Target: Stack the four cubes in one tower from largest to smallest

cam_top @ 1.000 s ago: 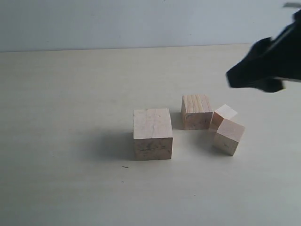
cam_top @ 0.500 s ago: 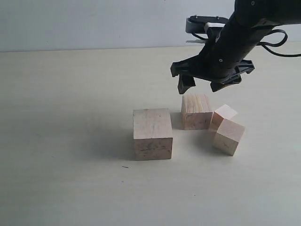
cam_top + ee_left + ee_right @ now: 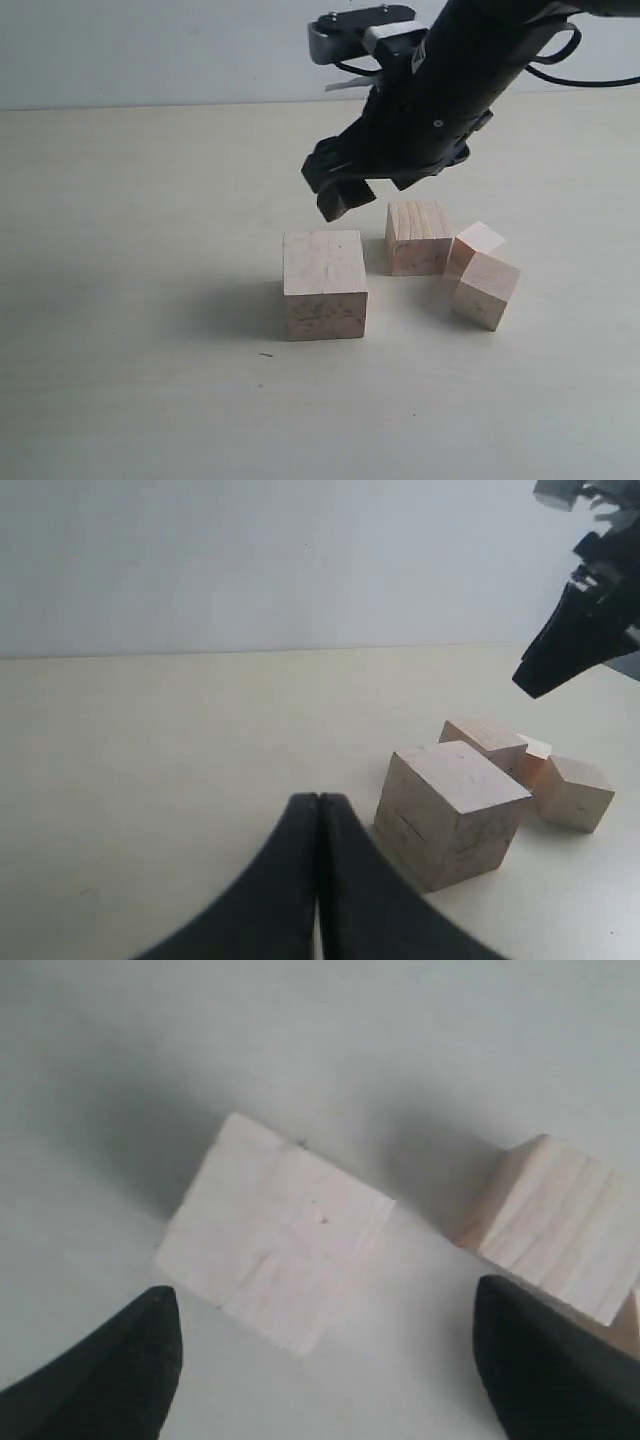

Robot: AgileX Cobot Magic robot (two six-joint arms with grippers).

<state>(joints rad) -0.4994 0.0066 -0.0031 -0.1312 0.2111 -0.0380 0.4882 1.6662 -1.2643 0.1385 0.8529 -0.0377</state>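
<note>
Four pale wooden cubes rest apart on the table, with no tower standing. The largest cube [image 3: 325, 285] [image 3: 455, 810] [image 3: 275, 1230] has dark mottling on its front. Right of it sit the second cube [image 3: 418, 237] [image 3: 555, 1225], the third cube [image 3: 487, 290] [image 3: 575, 792] and the smallest cube [image 3: 478, 240] [image 3: 533, 755], close together. My right gripper [image 3: 380, 190] [image 3: 330, 1360] hovers open and empty above the gap between the largest and second cubes. My left gripper [image 3: 318, 802] is shut and empty, low over the table away from the largest cube.
The cubes lie on a plain cream tabletop [image 3: 150, 250] with a pale wall [image 3: 150, 50] behind it. In the left wrist view the right arm [image 3: 575, 640] hangs dark above the cube cluster.
The right arm swept in from the right edge and now hangs further left, over the largest and second cubes. Its jaws spread wider. The cubes stayed put.
</note>
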